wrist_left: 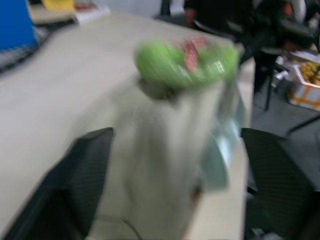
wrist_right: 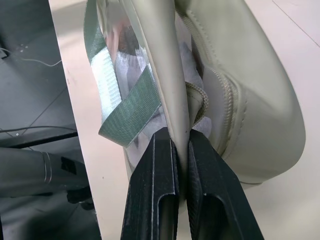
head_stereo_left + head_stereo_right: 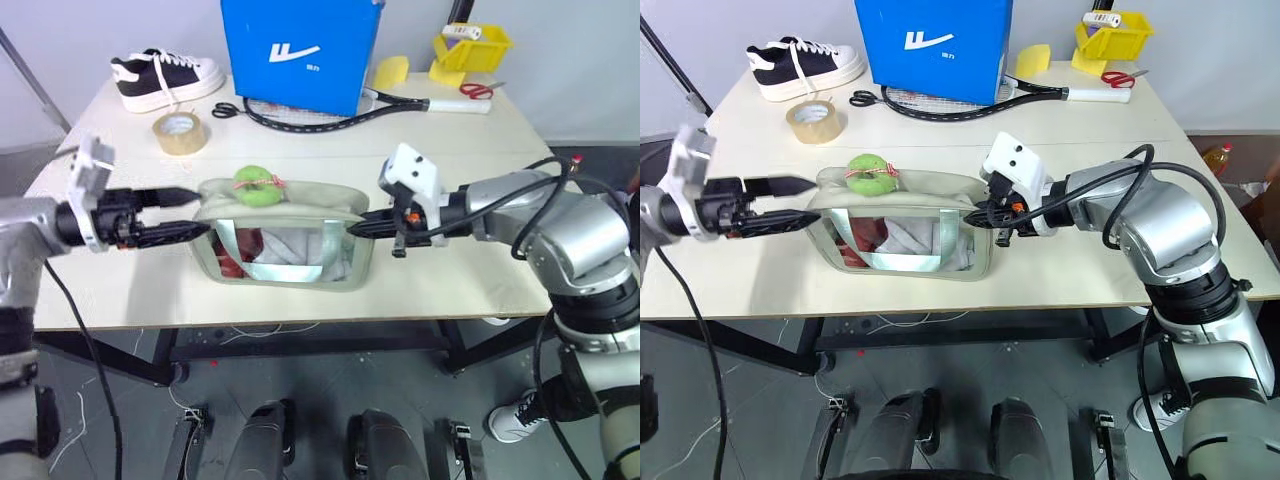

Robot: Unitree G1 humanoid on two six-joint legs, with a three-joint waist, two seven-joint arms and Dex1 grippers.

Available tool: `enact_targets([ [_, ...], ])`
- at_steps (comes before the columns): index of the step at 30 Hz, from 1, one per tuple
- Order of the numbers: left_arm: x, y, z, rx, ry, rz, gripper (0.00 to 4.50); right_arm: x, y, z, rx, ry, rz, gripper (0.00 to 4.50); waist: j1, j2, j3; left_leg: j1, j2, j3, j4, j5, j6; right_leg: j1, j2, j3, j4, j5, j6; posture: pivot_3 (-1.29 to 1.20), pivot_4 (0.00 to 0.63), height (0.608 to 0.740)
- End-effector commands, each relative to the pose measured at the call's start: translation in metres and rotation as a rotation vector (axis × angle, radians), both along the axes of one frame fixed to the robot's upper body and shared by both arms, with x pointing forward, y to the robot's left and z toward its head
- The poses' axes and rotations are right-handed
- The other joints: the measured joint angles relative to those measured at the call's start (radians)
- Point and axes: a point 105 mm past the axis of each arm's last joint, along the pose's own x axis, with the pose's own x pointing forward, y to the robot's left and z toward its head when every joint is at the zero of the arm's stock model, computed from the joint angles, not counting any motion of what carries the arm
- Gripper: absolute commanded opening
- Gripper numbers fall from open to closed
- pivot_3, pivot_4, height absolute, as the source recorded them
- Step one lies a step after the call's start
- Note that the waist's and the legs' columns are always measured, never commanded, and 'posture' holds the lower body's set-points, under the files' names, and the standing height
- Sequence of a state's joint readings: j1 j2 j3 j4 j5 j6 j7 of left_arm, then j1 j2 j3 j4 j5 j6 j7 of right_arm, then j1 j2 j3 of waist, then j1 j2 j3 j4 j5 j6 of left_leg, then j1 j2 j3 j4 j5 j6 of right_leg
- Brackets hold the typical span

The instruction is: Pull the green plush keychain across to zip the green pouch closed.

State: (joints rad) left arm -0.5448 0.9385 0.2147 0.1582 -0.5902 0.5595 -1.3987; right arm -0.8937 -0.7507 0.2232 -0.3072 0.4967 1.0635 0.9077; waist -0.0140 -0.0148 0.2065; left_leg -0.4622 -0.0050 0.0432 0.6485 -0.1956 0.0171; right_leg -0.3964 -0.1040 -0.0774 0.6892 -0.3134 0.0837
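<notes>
Both grippers are held above the table [image 3: 120,300], one at each end of the green pouch [image 3: 285,240]. The pouch stands upright on the table, its clear window side facing the camera, with red and white contents visible through the plastic.

Right gripper [image 3: 362,228]: fingers pressed together on the fabric at the pouch's right end. The right wrist view shows the two black fingers [image 2: 155,195] pinching a thin flap of pouch material between them, beside the zipper track and a green strap [image 2: 131,112].

Left gripper [image 3: 190,212]: fingers spread apart at the pouch's left end, one above the other, the lower one touching or nearly touching the pouch wall. Nothing is held between them. In the left wrist view the fingers [image 1: 65,190] flank the pouch's end.

The green plush keychain [image 3: 258,185] lies on top of the pouch, toward its left end, near the left gripper's upper finger but apart from it.

Behind the pouch: a roll of tape [image 3: 180,132], a blue box [image 3: 300,52], a sneaker [image 3: 165,78], scissors [image 3: 226,110], a racket [image 3: 330,118] and a yellow bin [image 3: 472,48].
</notes>
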Motion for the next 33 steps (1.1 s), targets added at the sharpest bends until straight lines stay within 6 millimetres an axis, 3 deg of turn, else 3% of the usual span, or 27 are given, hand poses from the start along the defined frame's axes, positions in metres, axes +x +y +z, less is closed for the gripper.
enact_targets([
  [1,-0.004,-0.004,-0.006,0.089,-0.032,-0.012,2.24,-0.002,0.001,0.012,0.033,-0.036,0.008,0.0,0.001,0.0,0.0,0.0,0.0,0.0,0.0,0.0,0.0,0.0,0.0,0.0,0.0,0.0,0.0,0.0,0.15,0.707],
  [5,0.0,-0.006,-0.01,0.102,-0.037,0.008,0.25,-0.002,0.001,0.014,0.038,-0.04,0.009,0.0,0.001,0.0,0.0,0.0,0.0,0.0,0.0,0.0,0.001,0.0,0.0,0.0,0.0,0.0,0.0,0.0,0.15,0.707],
  [8,0.004,-0.006,-0.01,0.117,-0.052,0.026,0.04,-0.004,0.002,0.019,0.052,-0.06,0.031,0.0,0.001,0.0,0.0,0.0,0.0,0.0,0.0,0.0,0.001,0.0,0.0,0.0,0.0,0.0,0.0,0.0,0.15,0.707],
  [9,0.007,-0.006,-0.01,0.132,-0.065,0.043,0.0,-0.008,0.003,0.021,0.063,-0.056,0.05,0.79,0.002,0.0,0.0,0.0,0.0,0.0,0.0,0.0,0.001,0.0,0.0,0.0,0.0,0.0,0.0,0.0,0.15,0.707],
  [10,0.01,-0.006,-0.011,0.139,-0.073,0.055,0.0,-0.013,0.003,0.024,0.074,-0.056,0.08,1.0,0.004,0.0,0.0,0.0,0.0,0.0,0.0,0.0,0.001,0.0,0.0,0.0,0.0,0.0,0.0,0.0,0.15,0.707],
  [13,0.011,-0.01,-0.009,0.136,-0.083,0.044,0.0,-0.021,0.005,0.052,0.189,-0.107,0.14,2.67,0.004,0.0,0.0,0.0,0.0,0.0,0.0,-0.001,0.001,0.0,0.0,0.0,0.0,0.0,0.0,0.0,0.15,0.707],
  [15,0.011,-0.011,-0.008,0.136,-0.086,0.041,0.0,-0.021,0.012,0.068,0.247,-0.149,0.156,3.35,0.002,0.0,0.0,0.0,0.0,0.0,0.0,-0.001,0.001,0.0,0.0,-0.001,0.0,0.0,0.0,0.0,0.15,0.707],
  [17,0.011,-0.011,-0.01,0.136,-0.086,0.041,0.0,-0.021,0.032,0.07,0.244,-0.179,0.198,4.32,0.0,0.0,0.0,0.0,0.0,0.0,0.0,-0.001,0.001,0.0,0.0,-0.001,0.0,0.0,0.0,0.0,0.15,0.707],
  [18,0.011,-0.012,-0.01,0.136,-0.088,0.041,0.0,-0.02,0.044,0.069,0.244,-0.183,0.218,4.43,0.0,0.0,0.0,0.001,0.0,0.0,-0.001,-0.001,0.001,0.0,0.0,-0.001,0.0,0.0,0.0,0.0,0.15,0.707],
  [25,0.009,-0.018,-0.008,0.123,-0.096,0.04,0.0,0.006,0.095,0.059,0.2,-0.174,0.186,4.43,0.005,0.0,0.0,0.0,-0.001,0.0,0.0,0.0,0.001,0.0,0.001,-0.001,0.0,0.0,0.0,0.0,0.15,0.707],
  [26,0.008,-0.017,-0.009,0.122,-0.096,0.042,0.0,0.01,0.099,0.057,0.189,-0.169,0.175,4.21,0.003,0.0,0.0,0.0,-0.001,0.0,0.0,0.0,0.001,0.0,0.001,-0.001,0.0,0.0,0.0,0.0,0.15,0.707],
  [28,0.007,-0.015,-0.01,0.123,-0.094,0.047,0.0,0.012,0.103,0.057,0.183,-0.163,0.168,3.59,0.004,0.0,0.0,0.0,-0.001,0.0,0.0,0.0,0.001,0.0,0.001,-0.001,0.0,0.0,0.0,0.0,0.15,0.707],
  [33,0.006,-0.014,-0.011,0.121,-0.094,0.055,0.0,0.011,0.104,0.055,0.163,-0.157,0.184,0.97,0.003,0.0,0.0,0.0,-0.001,0.0,0.0,0.0,0.001,0.0,0.002,-0.001,0.0,0.001,0.001,0.0,0.15,0.707],
])
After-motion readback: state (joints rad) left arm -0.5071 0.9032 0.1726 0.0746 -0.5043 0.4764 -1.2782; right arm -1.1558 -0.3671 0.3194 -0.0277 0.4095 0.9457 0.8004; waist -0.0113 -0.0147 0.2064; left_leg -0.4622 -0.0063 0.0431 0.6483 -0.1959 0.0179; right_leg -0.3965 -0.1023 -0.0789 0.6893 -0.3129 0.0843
